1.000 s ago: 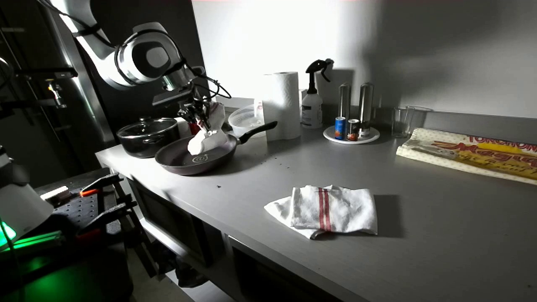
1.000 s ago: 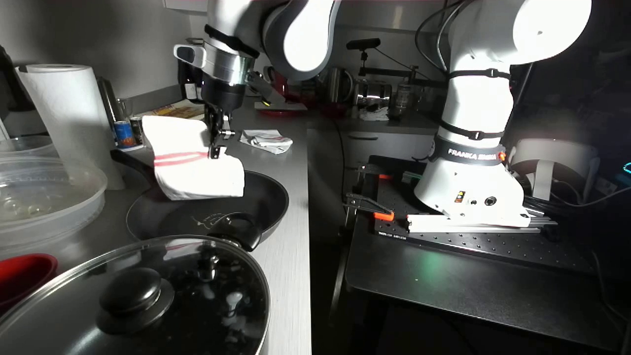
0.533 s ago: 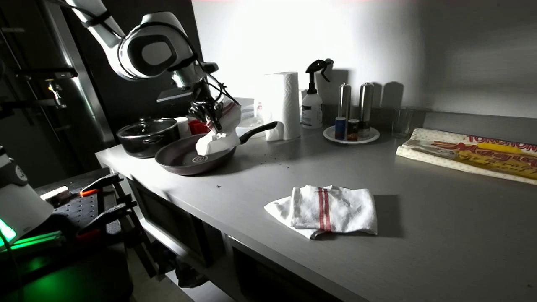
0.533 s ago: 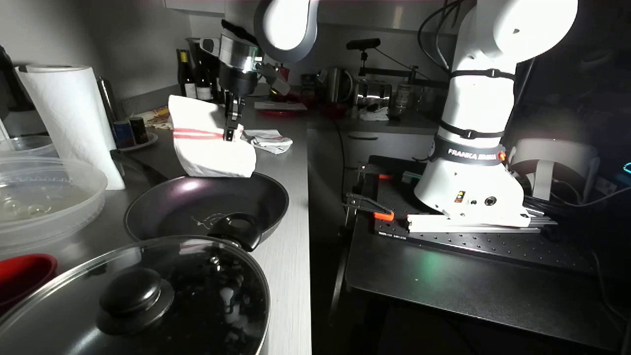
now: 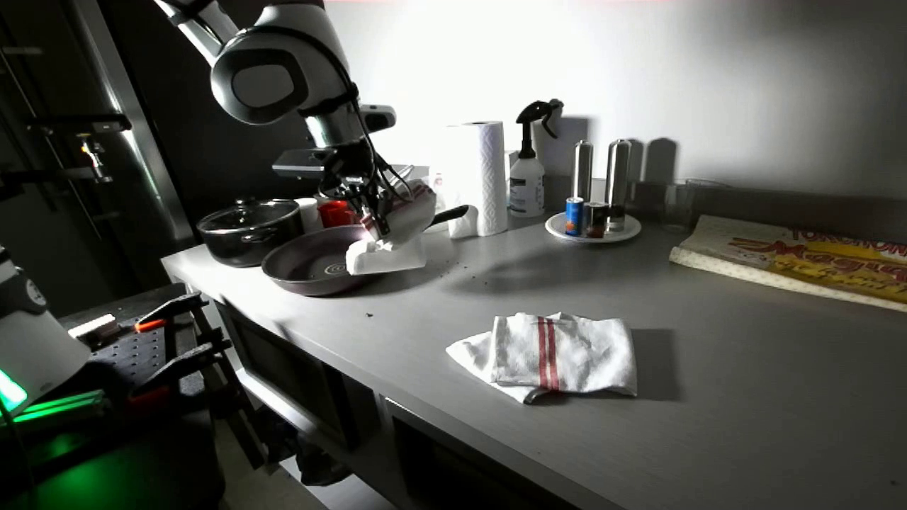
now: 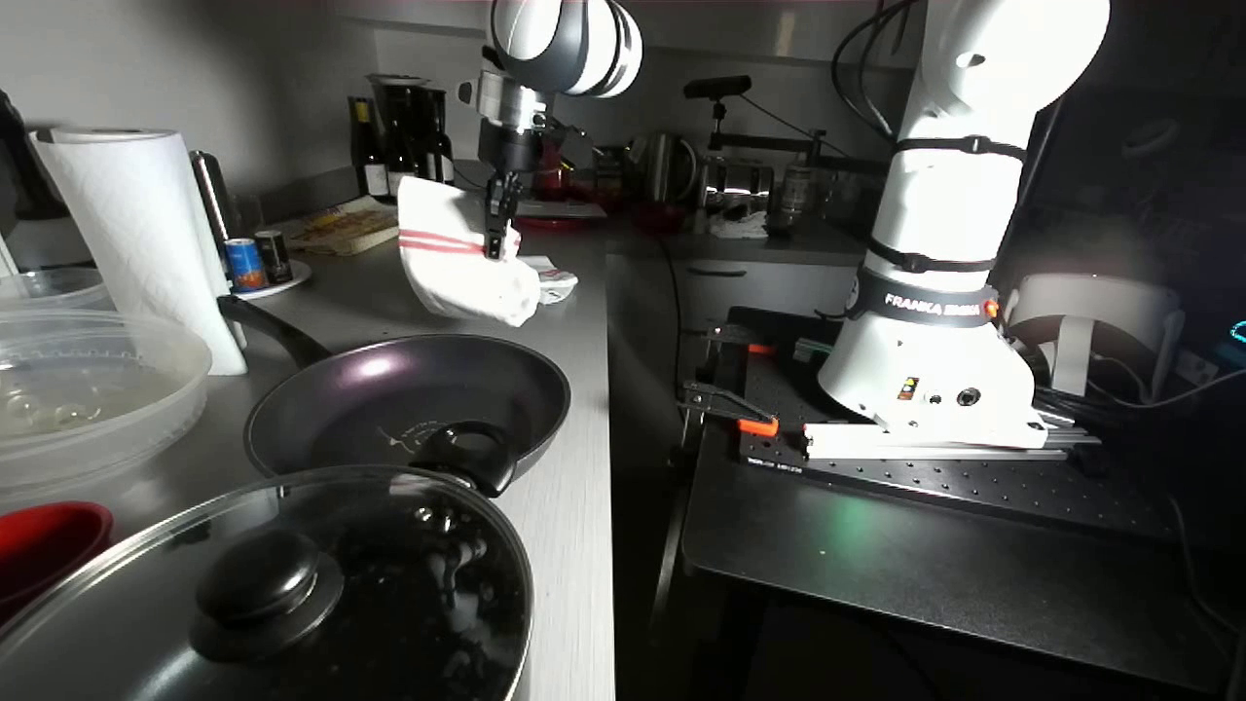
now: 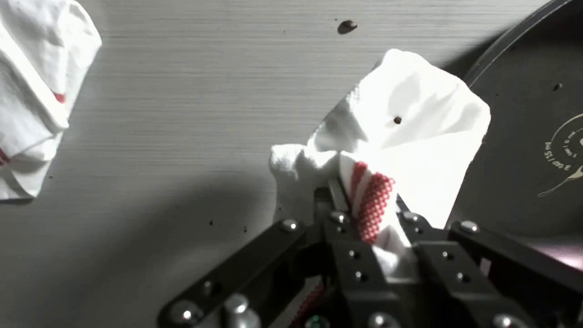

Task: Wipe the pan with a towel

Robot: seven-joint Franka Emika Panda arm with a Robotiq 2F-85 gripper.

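My gripper [image 7: 368,200] is shut on a white towel with red stripes [image 7: 423,105], which is bunched between the fingers; a small dark crumb lies on it. In an exterior view the held towel [image 6: 458,258] hangs in the air beyond the pan's far rim. In another exterior view its lower end [image 5: 386,260] overlaps the pan's right side. The dark frying pan [image 6: 389,389] stands on the counter, its inside mostly in sight; it also shows at the right of the wrist view [image 7: 514,150]. A second folded striped towel [image 5: 567,354] lies on the counter.
A black pot with a glass lid [image 5: 248,219] stands beside the pan. A paper roll [image 5: 489,177], a spray bottle [image 5: 526,184] and a plate [image 5: 556,230] with small cans stand along the wall. A plastic tub [image 6: 117,428] is near the pan. Crumbs [image 7: 347,27] dot the counter.
My gripper has carried the towel from over the pan's middle to past its rim, towards the folded towel. More of the pan's inside shows now. The pan has not moved.
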